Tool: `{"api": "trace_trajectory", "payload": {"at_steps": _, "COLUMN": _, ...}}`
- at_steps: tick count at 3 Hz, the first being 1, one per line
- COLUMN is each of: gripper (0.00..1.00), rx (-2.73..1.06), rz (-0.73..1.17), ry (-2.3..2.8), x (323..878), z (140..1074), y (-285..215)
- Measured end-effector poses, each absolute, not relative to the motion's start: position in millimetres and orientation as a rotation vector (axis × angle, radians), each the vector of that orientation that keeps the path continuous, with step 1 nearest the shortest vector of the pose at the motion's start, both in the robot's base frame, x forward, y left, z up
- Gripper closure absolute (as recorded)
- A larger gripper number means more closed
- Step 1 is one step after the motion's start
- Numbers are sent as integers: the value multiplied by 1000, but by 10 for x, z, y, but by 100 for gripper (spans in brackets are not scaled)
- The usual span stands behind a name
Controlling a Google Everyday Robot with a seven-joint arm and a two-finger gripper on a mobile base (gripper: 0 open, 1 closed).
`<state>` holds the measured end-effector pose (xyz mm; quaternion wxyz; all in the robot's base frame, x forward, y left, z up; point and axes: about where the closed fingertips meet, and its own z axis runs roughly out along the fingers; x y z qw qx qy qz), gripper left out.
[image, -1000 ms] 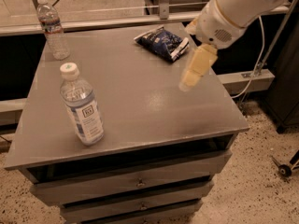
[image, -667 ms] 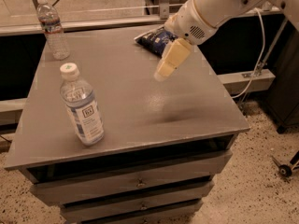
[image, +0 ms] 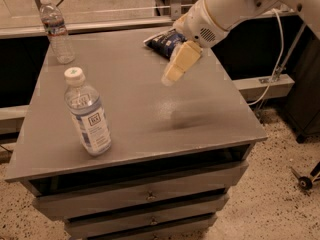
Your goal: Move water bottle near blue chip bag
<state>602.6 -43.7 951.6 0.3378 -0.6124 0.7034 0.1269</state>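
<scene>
Gripper (image: 170,76), open-or-closed state not tellable, hovers above surface (image: 150,114) by blue chip bag (image: 161,41); slim water bottle (image: 56,30) looks light, slick and crushable, so mid-body is the place to grasp.

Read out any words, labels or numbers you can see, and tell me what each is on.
Nothing reads clearly.
bigger bottle: label logo blurred.
water bottle: label too small.
blue chip bag: white printing blurred.
gripper, above the table near the bag: no text visible.

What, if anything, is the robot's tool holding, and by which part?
Nothing. The tool hangs above the table, just in front of the blue chip bag; the water bottle stands untouched at a far corner.
</scene>
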Motion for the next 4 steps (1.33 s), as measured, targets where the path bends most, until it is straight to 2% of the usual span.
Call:
{"api": "trace_trajectory", "payload": {"at_steps": 2, "gripper": 0, "rx": -1452, "rz": 511, "ry": 1645, "x": 6949, "z": 9483, "y": 654}}
{"api": "trace_trajectory", "payload": {"at_steps": 4, "gripper": 0, "rx": -1313, "rz": 582, "ry": 1513, "x": 7612, "z": 9490, "y": 1892}}
